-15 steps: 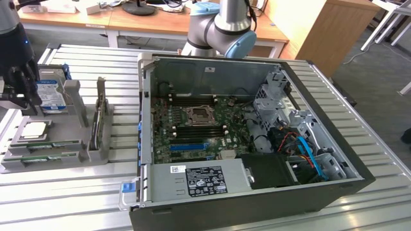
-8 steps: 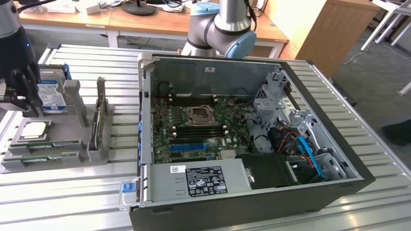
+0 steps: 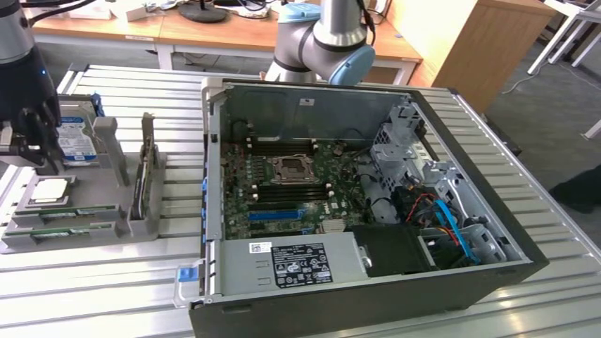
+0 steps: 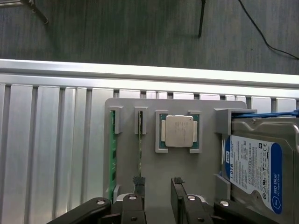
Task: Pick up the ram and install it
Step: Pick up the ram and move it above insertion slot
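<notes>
Two ram sticks stand on edge in slots of the grey holder (image 4: 187,172): one ram stick (image 4: 112,154) at its outer side, the other ram stick (image 4: 140,149) beside it. In the exterior view they are thin green strips (image 3: 70,211) at the holder's front. My gripper (image 4: 157,186) hovers over the holder, open, with only bare grey plate between its fingers. One fingertip (image 4: 137,181) sits in line with the second stick's end. In the exterior view the gripper (image 3: 38,158) hangs at the far left, above the holder.
The holder also carries a square silver processor (image 4: 176,130) and a hard drive (image 4: 254,175) with a blue-and-white label. An upright card (image 3: 146,169) stands on the holder. The open computer case (image 3: 488,274) lies to the exterior view's right, its motherboard (image 3: 300,190) exposed on the slatted metal table (image 3: 94,282).
</notes>
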### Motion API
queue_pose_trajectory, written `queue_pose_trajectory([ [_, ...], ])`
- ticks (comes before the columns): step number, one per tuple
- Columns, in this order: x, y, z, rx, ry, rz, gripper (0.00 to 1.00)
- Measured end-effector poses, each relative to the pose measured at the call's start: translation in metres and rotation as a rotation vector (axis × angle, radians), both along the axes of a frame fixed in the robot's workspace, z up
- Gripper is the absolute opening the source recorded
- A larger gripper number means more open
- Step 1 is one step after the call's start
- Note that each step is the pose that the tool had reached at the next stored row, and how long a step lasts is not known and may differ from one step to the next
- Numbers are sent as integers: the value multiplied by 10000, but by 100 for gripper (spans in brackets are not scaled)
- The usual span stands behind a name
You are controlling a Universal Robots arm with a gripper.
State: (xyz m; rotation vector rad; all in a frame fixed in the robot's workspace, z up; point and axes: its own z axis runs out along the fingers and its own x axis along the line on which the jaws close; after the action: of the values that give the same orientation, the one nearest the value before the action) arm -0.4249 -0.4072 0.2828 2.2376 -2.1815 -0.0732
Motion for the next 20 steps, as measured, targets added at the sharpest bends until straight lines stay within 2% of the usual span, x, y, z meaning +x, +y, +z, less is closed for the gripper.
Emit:
queue_pose_trajectory([
  [15,0,0,-157,0,0,0,36],
  [20,0,0,-167,-1,1,0,36],
])
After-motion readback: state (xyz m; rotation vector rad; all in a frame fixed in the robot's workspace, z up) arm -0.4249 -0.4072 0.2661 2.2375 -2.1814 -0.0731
